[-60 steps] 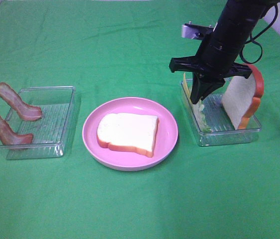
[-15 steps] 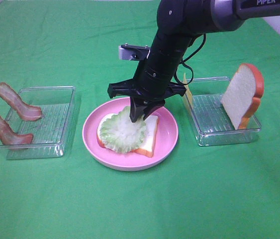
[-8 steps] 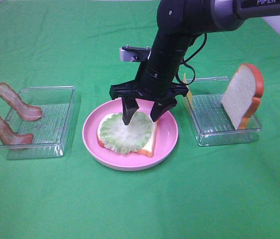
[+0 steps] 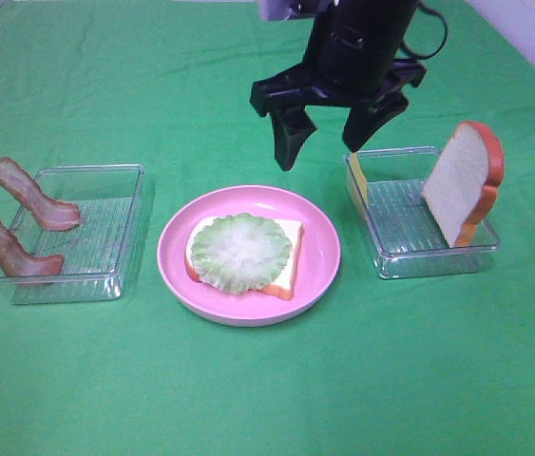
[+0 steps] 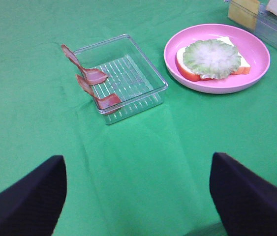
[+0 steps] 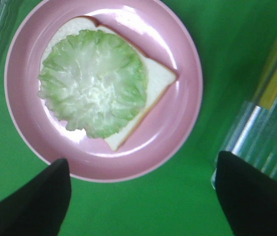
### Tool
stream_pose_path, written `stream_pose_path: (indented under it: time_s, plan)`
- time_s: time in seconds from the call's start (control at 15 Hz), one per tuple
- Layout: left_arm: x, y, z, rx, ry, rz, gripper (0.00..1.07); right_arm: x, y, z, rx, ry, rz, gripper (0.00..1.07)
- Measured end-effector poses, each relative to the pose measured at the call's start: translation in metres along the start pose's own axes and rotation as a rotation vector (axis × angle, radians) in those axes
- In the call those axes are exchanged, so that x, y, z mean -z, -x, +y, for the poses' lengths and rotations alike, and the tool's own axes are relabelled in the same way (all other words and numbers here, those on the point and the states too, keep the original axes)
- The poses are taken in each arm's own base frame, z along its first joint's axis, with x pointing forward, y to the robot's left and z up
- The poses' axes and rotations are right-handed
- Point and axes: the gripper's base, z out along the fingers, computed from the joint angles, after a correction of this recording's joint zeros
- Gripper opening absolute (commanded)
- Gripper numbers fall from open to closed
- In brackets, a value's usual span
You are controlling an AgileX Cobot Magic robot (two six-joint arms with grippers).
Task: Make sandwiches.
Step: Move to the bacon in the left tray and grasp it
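A round pale-green lettuce [image 4: 241, 252] lies flat on a white bread slice [image 4: 291, 252] in the pink plate [image 4: 324, 275]. My right gripper [image 4: 322, 150] hangs open and empty above the plate's far edge, clear of the lettuce [image 6: 94, 88]. The right wrist view looks straight down on the bread [image 6: 155, 81] between the spread fingers [image 6: 30, 201]. A second bread slice [image 4: 462, 180] leans upright in the right tray [image 4: 410, 256], with yellow cheese [image 4: 357, 180] at that tray's left end. Two bacon strips [image 4: 34, 199] [image 4: 6, 249] lean on the left tray. My left gripper [image 5: 138, 196] is open over bare cloth.
The clear left tray [image 4: 105, 228] sits left of the plate, the right tray close to the plate's right side. Green cloth covers the whole table. In the left wrist view the bacon tray [image 5: 128, 73] and the plate [image 5: 217, 86] lie well ahead of the fingers.
My right gripper opened and let go of the lettuce, which now rests flat on the bread. The gripper then rose and drew back toward the far right.
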Motion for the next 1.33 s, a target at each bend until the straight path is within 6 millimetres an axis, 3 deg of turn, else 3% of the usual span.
stream_pose_path:
  time_s: [0.2,0.4,0.53,0.6,0.8,0.93,1.0,1.13,1.33]
  plan:
    - [0.0,0.0,0.0,0.0,0.0,0.0,0.76,0.035,-0.02,-0.003,0.004,-0.045,-0.039,0.76]
    - [0.0,0.0,0.0,0.0,0.0,0.0,0.76,0.058,-0.061,-0.007,0.0,-0.08,-0.049,0.76]
    - [0.0,0.0,0.0,0.0,0.0,0.0,0.76,0.063,-0.095,-0.009,-0.001,-0.082,-0.028,0.76]
    - [0.0,0.0,0.0,0.0,0.0,0.0,0.76,0.064,-0.128,-0.011,-0.004,-0.084,-0.004,0.76]
    - [0.0,0.0,0.0,0.0,0.0,0.0,0.76,0.063,-0.19,-0.016,-0.005,-0.085,0.014,0.76]
    - [0.0,0.0,0.0,0.001,0.0,0.0,0.76,0.063,-0.218,-0.018,-0.004,-0.085,0.007,0.76]
    - [0.0,0.0,0.0,0.001,0.0,0.0,0.76,0.064,-0.254,-0.021,-0.002,-0.082,-0.033,0.76]
    - [0.0,0.0,0.0,0.001,0.0,0.0,0.76,0.067,-0.285,-0.023,0.003,-0.076,-0.105,0.76]
    - [0.0,0.0,0.0,0.001,0.0,0.0,0.76,0.073,-0.315,-0.025,0.044,-0.069,-0.251,0.76]
